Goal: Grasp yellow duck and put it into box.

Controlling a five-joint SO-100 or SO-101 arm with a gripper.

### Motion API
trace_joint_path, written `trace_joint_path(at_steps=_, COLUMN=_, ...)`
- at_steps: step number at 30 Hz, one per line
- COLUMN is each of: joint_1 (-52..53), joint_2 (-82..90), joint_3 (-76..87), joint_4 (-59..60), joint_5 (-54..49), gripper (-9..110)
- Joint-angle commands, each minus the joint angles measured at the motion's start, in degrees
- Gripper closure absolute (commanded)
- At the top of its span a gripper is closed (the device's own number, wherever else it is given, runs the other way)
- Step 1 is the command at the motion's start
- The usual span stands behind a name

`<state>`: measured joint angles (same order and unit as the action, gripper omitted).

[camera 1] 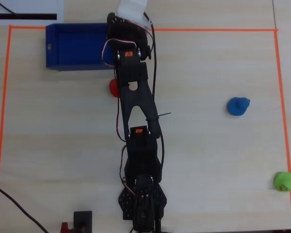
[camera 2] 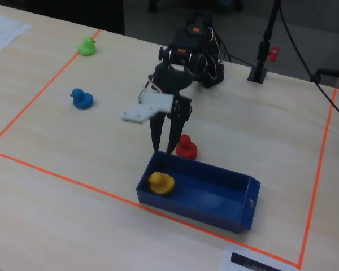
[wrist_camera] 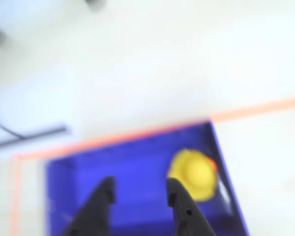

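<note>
I see the small rounded yellow toy duck (camera 2: 161,183) lying inside the large dark blue low-walled rectangular box (camera 2: 214,215), at the end of the box nearest the red duck. In the wrist view, which is badly blurred, the yellow duck (wrist_camera: 194,174) seems to rest near one corner of the box (wrist_camera: 132,162). My black two-finger gripper (camera 2: 164,150) hangs tilted just above the box's far wall, holding nothing, its fingers (wrist_camera: 101,204) parted with a narrow gap of blue floor showing between them. The small red toy duck (camera 2: 186,147) sits on the pale wooden table (camera 2: 73,226) just outside the box's far wall, beside the gripper tips. From overhead, the arm hides the duck's end of the box (camera 1: 75,46). A blue toy duck (camera 1: 238,106) and a green toy duck (camera 1: 284,181) lie well apart from the box, inside the orange tape border (camera 1: 281,97).
</note>
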<state>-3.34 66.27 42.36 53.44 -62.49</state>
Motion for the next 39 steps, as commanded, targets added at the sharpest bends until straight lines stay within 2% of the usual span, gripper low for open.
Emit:
trace_joint_path(at_steps=1, joint_1=-0.7, joint_2=9.8, joint_3=-6.6, joint_4=4.5, joint_5=1.7, gripper=101)
trace_joint_path(at_steps=3, joint_1=-1.0, joint_2=15.4, joint_3=-1.1, joint_4=10.1, joint_5=1.8, gripper=101)
trace_joint_path(at_steps=5, joint_1=-1.2, joint_2=23.5, joint_3=12.0, joint_4=11.9, joint_5=1.4, gripper=101)
trace_joint_path(at_steps=11, joint_1=-2.5, joint_2=50.6, joint_3=62.3, joint_4=6.5, joint_5=-2.5, gripper=101)
trace_joint_path(at_steps=18, joint_1=-6.2, joint_2=75.8, joint_3=95.5, joint_4=6.7, joint_5=-3.8, gripper=101)
trace_joint_path(at_steps=23, joint_1=-7.0, joint_2=90.8, joint_3=110.6, joint_4=9.1, joint_5=-5.4, gripper=101)
trace_joint_path(at_steps=28, joint_1=-1.8, joint_2=104.6, joint_3=121.9, joint_4=13.0, joint_5=-13.2, gripper=101)
trace_joint_path(at_steps=39, joint_1=-1.3, joint_2=118.8, joint_3=128.8, joint_4=21.1, joint_5=-14.9, gripper=101)
